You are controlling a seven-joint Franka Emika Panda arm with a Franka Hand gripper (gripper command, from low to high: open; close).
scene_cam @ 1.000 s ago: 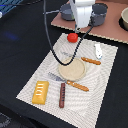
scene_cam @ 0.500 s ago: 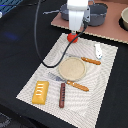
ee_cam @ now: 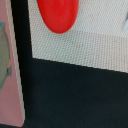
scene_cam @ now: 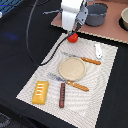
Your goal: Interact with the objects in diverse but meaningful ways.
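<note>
exterior view high and oblique, wrist view close above, both sharing tomato (scene_cam: 73, 37)

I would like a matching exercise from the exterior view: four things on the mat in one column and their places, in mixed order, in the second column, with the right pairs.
Things:
1. red tomato
2. orange-yellow ridged block
3. dark brown sausage stick
4. round beige plate

Places:
A. middle of the mat, between fork and knife
B. mat's near corner, at the exterior view's left
C. mat's far edge, directly under the gripper
D. just beside the block, lying lengthwise

Pairs: 1-C, 2-B, 3-D, 4-A
</note>
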